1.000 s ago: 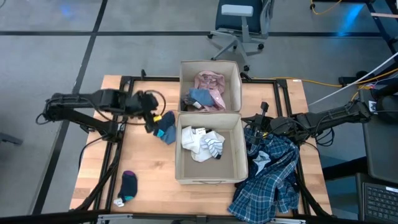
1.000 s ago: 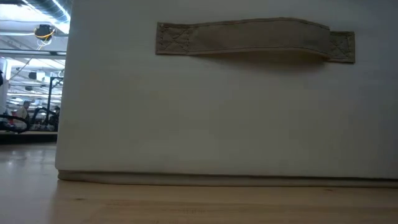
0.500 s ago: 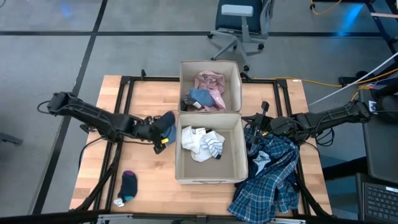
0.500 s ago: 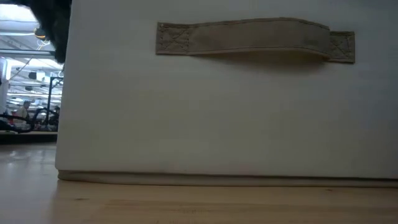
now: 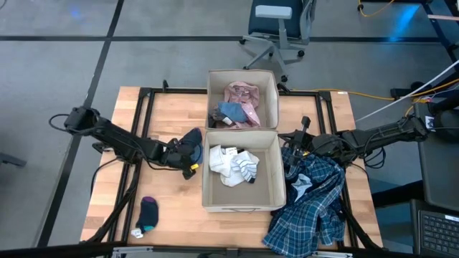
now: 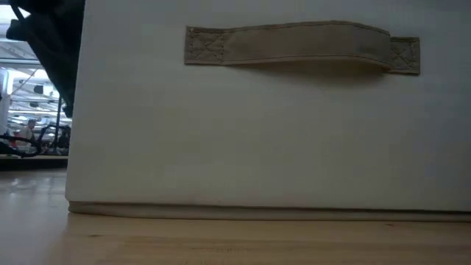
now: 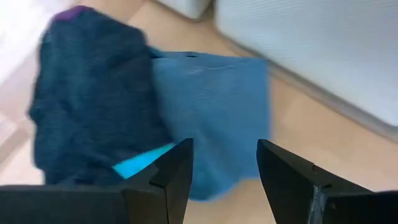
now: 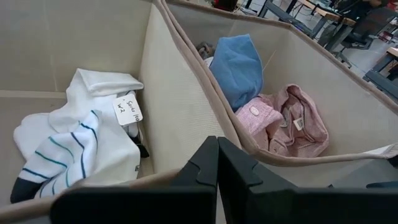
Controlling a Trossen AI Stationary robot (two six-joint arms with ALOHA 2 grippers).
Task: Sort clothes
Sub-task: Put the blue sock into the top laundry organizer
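Pickup step in hand: left gripper [image 7: 222,163], jaws spread, poised at the socks [image 5: 191,143] lying on the table just left of the near bin [image 5: 206,179]; next move calls for lowering, closing on the fabric, then carrying to a bin. Socks crumpled, navy over blue, teal edge showing. Right gripper [image 8: 216,163] pressed shut, idle at the near bin's right wall.

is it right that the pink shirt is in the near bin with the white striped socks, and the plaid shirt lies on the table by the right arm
Not quite. The pink shirt is in the far bin, next to a blue garment; the high view shows it. The white striped socks are in the near bin, and the plaid shirt does lie on the table by the right arm.
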